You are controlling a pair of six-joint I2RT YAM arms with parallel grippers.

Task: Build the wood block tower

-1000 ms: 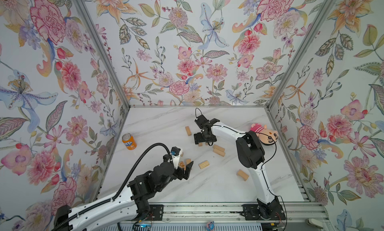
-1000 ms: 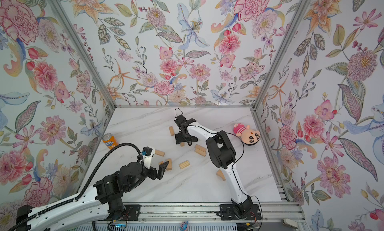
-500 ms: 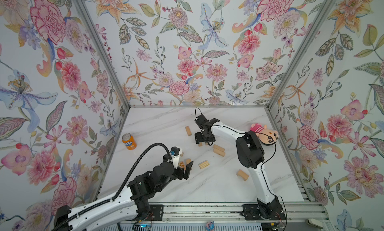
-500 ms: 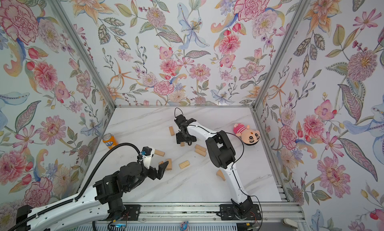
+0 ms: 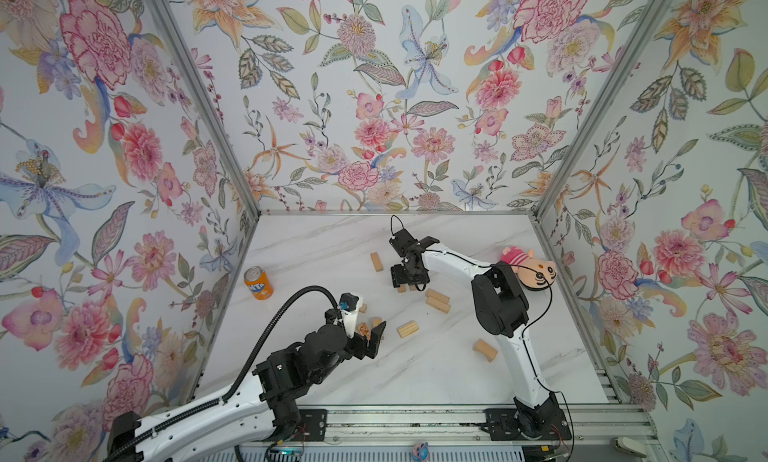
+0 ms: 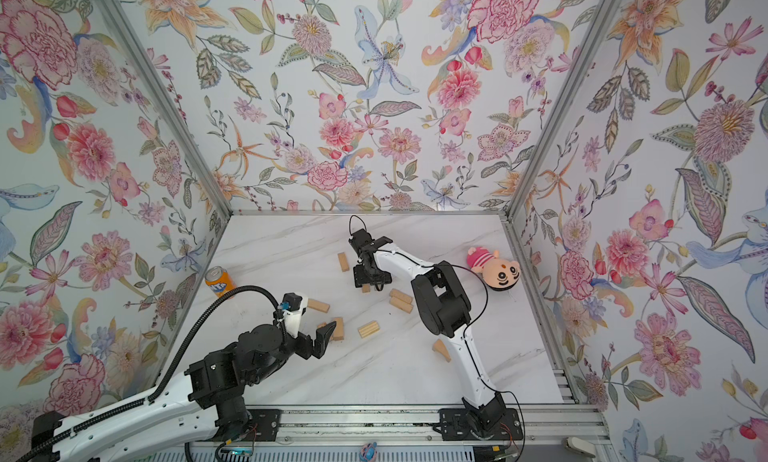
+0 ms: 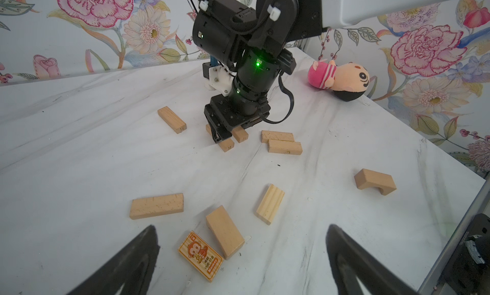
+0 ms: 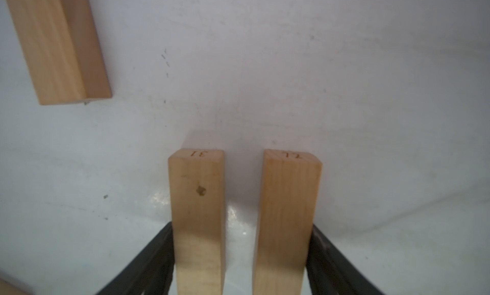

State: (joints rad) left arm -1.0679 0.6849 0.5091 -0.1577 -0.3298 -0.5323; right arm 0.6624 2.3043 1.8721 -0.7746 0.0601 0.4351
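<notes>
Straddling two smooth, square-ended wood blocks lying parallel, the right claw touches their outer sides; firm grip unclear. Meanwhile the left claw gapes above a monkey-printed block.

I have the can standing close to the tabletop's left edge, about midway back. The doll lies near the right edge, a little further back. Around the middle, two blocks lie parallel with a gap between them, and the right jaws straddle the pair, one finger at each outer side.

A lone block lies just left of them. A touching pair lies to their right, closer to the near edge. The arched block sits toward the near right corner, beside the right arm.

Left of centre lies a ridged block. Left of it, a plain block and the printed block lie just beside each other under the spread left jaws. One more block lies further toward the left edge.
</notes>
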